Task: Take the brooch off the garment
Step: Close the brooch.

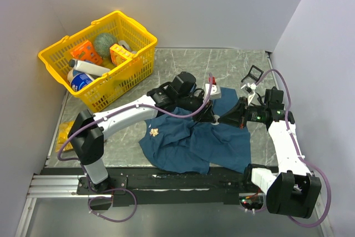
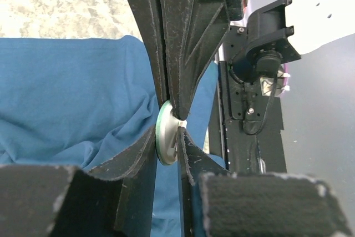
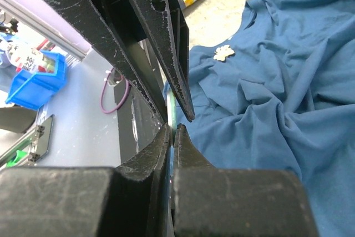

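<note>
Lying crumpled in the lower middle of the overhead frame, the garment point(image 1: 199, 142) is spread on the desk point(image 1: 183, 62) where both arms reach it. We see the left gripper point(image 2: 168, 137) with jaws pinching a round pale-green disc point(image 2: 162, 131). The right gripper point(image 3: 172, 129) has its jaws pressed together at the disc's rim, probably to steady it. The flower-shaped brooch point(image 3: 224, 53) rests on the cloth, left of centre. How the disc is fastened is hidden.

Wrinkled dark blue garment point(image 1: 222, 142) on table point(image 1: 183, 62), pale flower-shaped brooch point(image 1: 155, 132) on its left part, silvery-green disc point(image 2: 165, 137) held between the two grippers above it
</note>
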### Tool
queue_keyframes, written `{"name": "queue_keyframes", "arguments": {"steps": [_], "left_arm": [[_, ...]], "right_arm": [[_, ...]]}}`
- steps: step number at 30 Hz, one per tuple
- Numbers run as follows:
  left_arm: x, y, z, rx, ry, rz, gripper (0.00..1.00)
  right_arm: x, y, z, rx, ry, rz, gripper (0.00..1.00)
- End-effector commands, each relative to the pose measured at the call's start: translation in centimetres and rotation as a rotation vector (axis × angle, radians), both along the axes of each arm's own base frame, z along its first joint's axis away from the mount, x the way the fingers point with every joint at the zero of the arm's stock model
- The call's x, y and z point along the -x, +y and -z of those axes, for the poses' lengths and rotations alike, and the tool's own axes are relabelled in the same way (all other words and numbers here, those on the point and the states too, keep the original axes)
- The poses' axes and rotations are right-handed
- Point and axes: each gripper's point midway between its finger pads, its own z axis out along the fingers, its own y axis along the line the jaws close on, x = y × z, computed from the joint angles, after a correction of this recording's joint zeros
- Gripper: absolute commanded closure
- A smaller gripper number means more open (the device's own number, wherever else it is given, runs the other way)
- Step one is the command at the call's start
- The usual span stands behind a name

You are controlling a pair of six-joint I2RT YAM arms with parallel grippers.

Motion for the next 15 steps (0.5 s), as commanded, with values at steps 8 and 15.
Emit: {"name": "queue_keyframes", "arguments": {"steps": [8, 15], "left_arm": [[0.9, -0.9, -0.3, -0.043, -0.096, 0.033, 0.89], [1.7, -0.7, -0.5, -0.058, -0.093, 0.086, 0.91]], "right_arm": [[0.2, 0.0, -1.5, -0.017, -0.057, -0.015, 1.0], [0.2, 0.0, -1.5, -0.009, -0.068, -0.009, 1.0]]}}
